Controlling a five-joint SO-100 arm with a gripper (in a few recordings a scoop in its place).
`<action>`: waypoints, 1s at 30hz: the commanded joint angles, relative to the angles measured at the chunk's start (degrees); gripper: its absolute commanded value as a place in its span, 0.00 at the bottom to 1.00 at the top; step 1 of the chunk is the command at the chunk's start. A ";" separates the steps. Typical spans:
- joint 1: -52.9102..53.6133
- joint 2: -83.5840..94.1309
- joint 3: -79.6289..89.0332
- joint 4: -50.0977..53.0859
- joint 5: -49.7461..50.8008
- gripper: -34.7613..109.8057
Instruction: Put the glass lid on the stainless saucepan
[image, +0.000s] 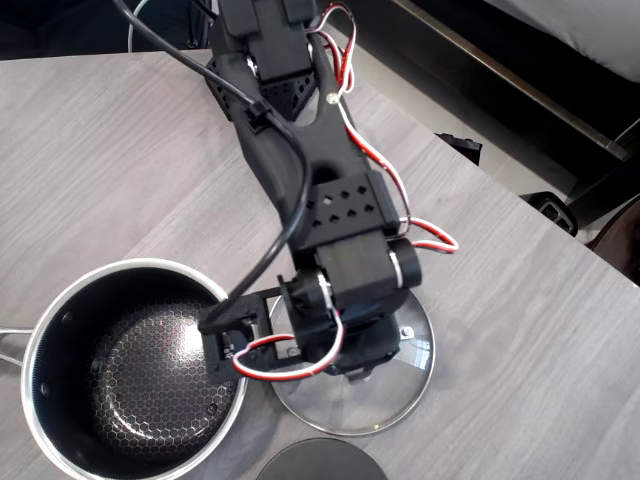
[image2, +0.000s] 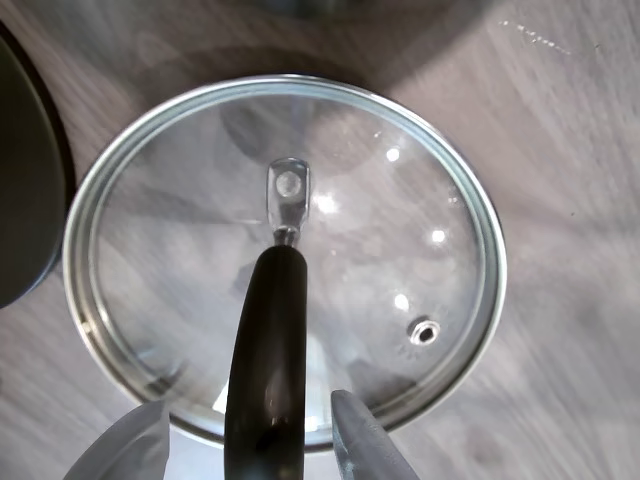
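Gripper (image2: 250, 440) fingers straddle the glass lid (image2: 420, 230) handle — seemingly not touching — on table (image2: 560, 120)

No readable text showing anywhere, no labels, brands, numbers or signs appearing on the glass lid (image2: 285, 265), the stainless saucepan (image: 130, 365) or the arm

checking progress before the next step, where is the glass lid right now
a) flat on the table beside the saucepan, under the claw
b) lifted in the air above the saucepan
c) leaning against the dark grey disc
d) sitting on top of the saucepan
a: in the overhead view the glass lid lies flat on the table right of the open saucepan; in the wrist view the claw straddles the lid's black handle, fingers apart.
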 joint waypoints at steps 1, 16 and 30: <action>-0.26 -0.35 -2.29 -0.44 -0.44 0.33; -4.13 -0.79 -21.80 6.86 0.62 0.24; 4.13 18.19 -27.60 7.56 1.49 0.24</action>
